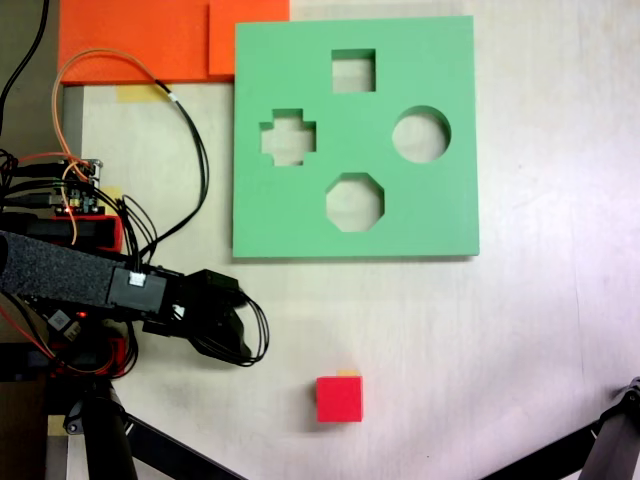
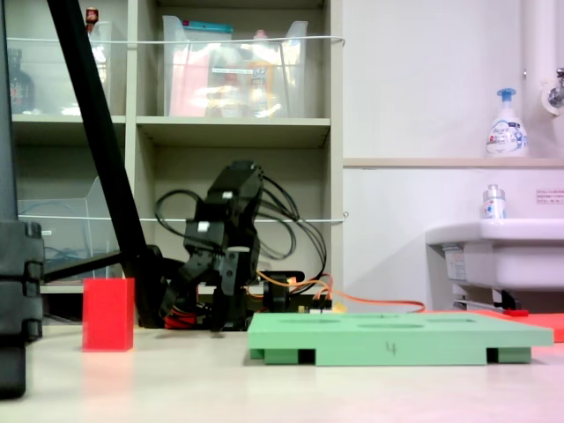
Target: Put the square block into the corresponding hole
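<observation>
The square block (image 1: 339,399), a small red foam cube, rests on the pale table near the first exterior view's bottom centre; in the second exterior view the square block (image 2: 108,315) stands at the left. The green foam board (image 1: 270,215) lies flat farther up, and its square hole (image 1: 353,71) is empty at the top. In the second exterior view the green foam board (image 2: 397,339) is seen edge-on, so the holes barely show. My black gripper (image 1: 238,325) hangs low at the first exterior view's left, apart from cube and board, holding nothing. Cables and dark parts hide the gap of the gripper (image 2: 211,322).
The board also has a cross cut-out (image 1: 288,138), a round one (image 1: 421,135) and an octagonal one (image 1: 354,201). A yellow tag (image 1: 347,372) peeks out behind the cube. Orange foam sheets (image 1: 150,40) lie at the top left. Black tripod legs (image 1: 150,445) cross the bottom corners.
</observation>
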